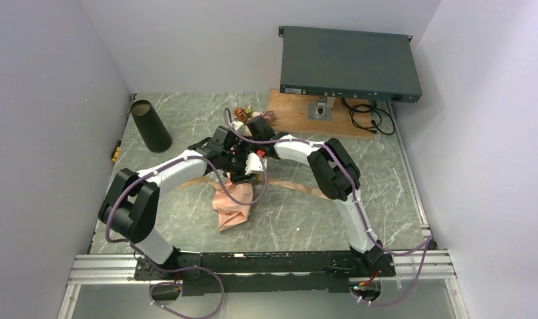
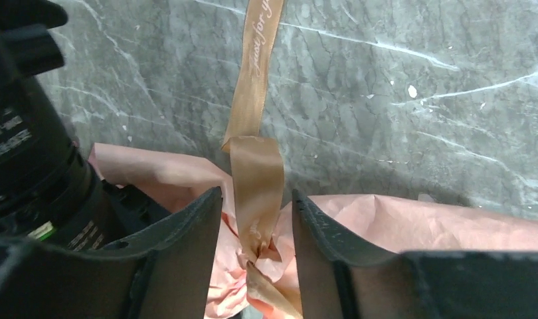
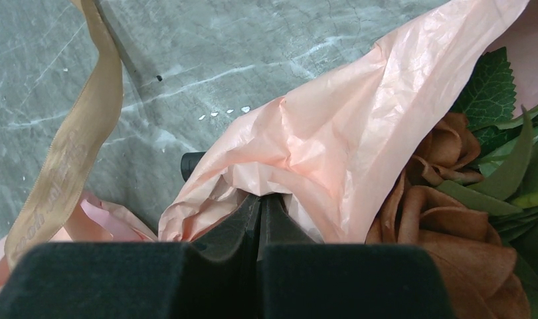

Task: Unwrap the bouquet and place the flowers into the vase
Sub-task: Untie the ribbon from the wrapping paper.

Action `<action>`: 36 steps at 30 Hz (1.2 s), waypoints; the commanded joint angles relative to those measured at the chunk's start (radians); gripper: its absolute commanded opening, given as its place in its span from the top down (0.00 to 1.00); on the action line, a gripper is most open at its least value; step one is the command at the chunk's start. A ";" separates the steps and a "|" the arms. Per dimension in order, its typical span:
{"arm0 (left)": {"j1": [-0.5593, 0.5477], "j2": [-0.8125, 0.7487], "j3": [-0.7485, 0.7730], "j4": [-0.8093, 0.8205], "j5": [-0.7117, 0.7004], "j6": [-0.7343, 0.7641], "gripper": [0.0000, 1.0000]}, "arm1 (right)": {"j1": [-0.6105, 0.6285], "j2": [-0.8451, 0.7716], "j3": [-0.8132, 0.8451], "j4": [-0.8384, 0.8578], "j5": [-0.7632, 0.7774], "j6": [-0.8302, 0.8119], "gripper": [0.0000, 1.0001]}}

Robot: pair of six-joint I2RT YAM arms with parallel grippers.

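Straddles tan ribbon [image 2: 253, 86] with left gripper [image 2: 256, 199] spread; pinches salmon-pink paper [image 3: 333, 133] with right gripper [image 3: 260, 198] pressed together, beside rust rose [image 3: 446, 219], near bench [image 1: 299, 219] centre.

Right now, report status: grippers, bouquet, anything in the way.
Left gripper open, straddling the tan ribbon. Right gripper shut on the wrapping paper. Roses still wrapped, ribbon knot in the way. Vase standing far left.

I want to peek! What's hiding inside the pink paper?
Rusty-brown roses and green leaves poke out of the pink paper at its open end. Anything deeper inside is covered by the crinkled paper and can't be seen.
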 commanded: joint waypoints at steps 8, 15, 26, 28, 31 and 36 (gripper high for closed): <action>-0.001 -0.046 0.098 -0.039 -0.047 -0.101 1.00 | 0.003 0.038 -0.022 -0.150 0.056 -0.079 1.00; 0.112 -0.173 0.008 -0.009 -0.091 -0.116 1.00 | 0.002 0.047 -0.044 -0.162 0.057 -0.129 1.00; 0.030 -0.156 0.016 0.015 0.011 -0.086 1.00 | -0.003 0.065 -0.032 -0.175 0.056 -0.141 1.00; -0.003 -0.117 0.034 0.044 0.011 -0.094 1.00 | -0.003 0.067 -0.028 -0.175 0.058 -0.138 1.00; -0.022 -0.074 0.070 0.049 0.021 -0.100 1.00 | -0.003 0.064 -0.031 -0.178 0.057 -0.136 1.00; 0.032 -0.075 0.143 -0.171 0.079 -0.105 0.70 | -0.004 0.043 -0.016 -0.201 -0.006 -0.126 1.00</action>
